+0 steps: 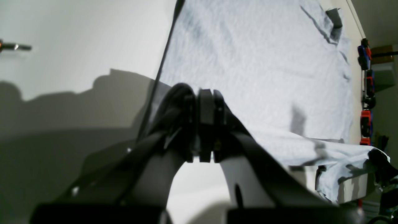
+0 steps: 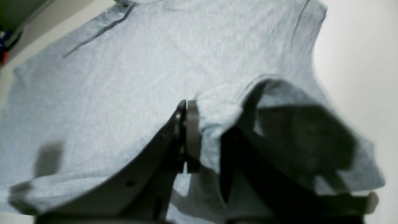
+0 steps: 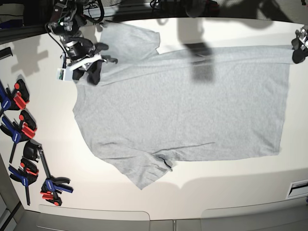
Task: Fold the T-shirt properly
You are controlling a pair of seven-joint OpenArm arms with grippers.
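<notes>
T-shirt spread flat on white table, plain side up.
Right gripper pinches a raised fold of cloth at the shoulder. Left gripper, jaws pressed together, sits at the hem corner; whether it grips cloth can't be told. Clamps lie beside the shirt.

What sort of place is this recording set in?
Likely a robotics lab or workshop bench: a white table holding a T-shirt spread flat, spring clamps lying along its edge, and cabling behind.
</notes>
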